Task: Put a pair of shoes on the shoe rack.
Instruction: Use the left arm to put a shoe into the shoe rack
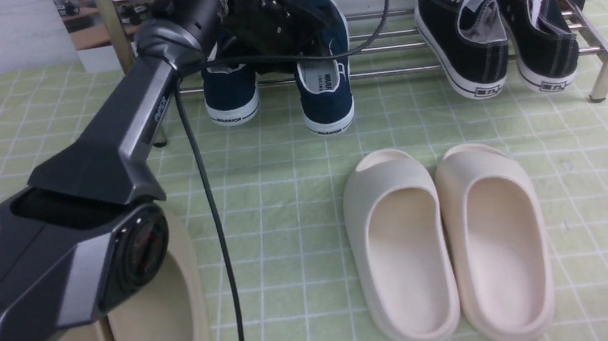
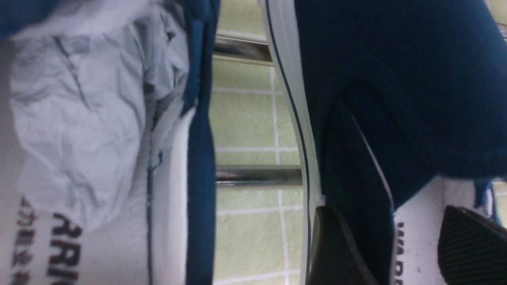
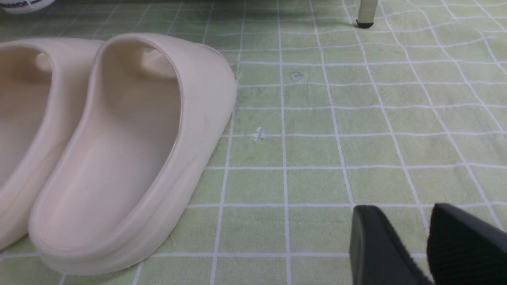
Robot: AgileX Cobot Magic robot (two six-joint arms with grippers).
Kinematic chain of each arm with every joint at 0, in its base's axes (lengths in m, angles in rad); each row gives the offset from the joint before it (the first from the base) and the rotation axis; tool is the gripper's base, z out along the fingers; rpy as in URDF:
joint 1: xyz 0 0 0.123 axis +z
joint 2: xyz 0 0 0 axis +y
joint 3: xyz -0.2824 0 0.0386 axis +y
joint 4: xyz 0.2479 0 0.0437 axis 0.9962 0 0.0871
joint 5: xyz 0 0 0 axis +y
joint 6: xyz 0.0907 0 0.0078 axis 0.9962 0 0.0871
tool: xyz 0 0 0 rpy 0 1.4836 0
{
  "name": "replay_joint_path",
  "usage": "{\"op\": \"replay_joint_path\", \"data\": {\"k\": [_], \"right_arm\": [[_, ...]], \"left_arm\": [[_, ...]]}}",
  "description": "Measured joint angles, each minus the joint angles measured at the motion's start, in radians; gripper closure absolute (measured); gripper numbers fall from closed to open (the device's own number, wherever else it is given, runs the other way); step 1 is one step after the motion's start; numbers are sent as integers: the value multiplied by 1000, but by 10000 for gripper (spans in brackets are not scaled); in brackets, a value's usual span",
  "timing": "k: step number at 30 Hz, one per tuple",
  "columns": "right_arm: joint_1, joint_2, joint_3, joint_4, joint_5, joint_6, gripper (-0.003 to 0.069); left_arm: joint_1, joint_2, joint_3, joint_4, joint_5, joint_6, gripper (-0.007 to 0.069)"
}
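Observation:
Two navy slip-ons with white soles rest on the chrome shoe rack (image 1: 441, 66) at its left end, heels toward me: one (image 1: 231, 96) on the left, the other (image 1: 327, 99) beside it, heel hanging over the front bar. My left gripper (image 1: 295, 40) hovers over the second shoe. In the left wrist view the gripper (image 2: 392, 253) is open, one finger outside that shoe's side wall (image 2: 396, 79) and one inside its opening. The other shoe (image 2: 99, 118) shows paper stuffing. My right gripper (image 3: 404, 221) is partly open and empty above the mat, out of the front view.
Black lace-up sneakers (image 1: 494, 29) sit on the rack's right end. Cream slides (image 1: 449, 240) lie on the green checked mat in front. Beige slides (image 1: 155, 319) lie under my left arm. A rack leg (image 3: 364, 16) and a cream slide (image 3: 130, 150) show in the right wrist view.

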Motion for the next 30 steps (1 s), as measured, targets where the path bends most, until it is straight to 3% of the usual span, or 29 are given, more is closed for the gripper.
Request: {"op": "replay_joint_path", "data": {"k": [7,10,14,22,30], "right_arm": [[0,0,0,0,0,0,419],[0,0,0,0,0,0,419],[0,0,0,0,0,0,419],[0,0,0,0,0,0,419],[0,0,0,0,0,0,419]], "left_arm": [[-8,-124,-2,0,109,77,335],[-23,-204,-8,-1,213,130,446],[-62,-260,72,-13,229,154,616],[-237,-306,399,29,230,265,638],[-240,-262,487,221,123,183,638]]}}
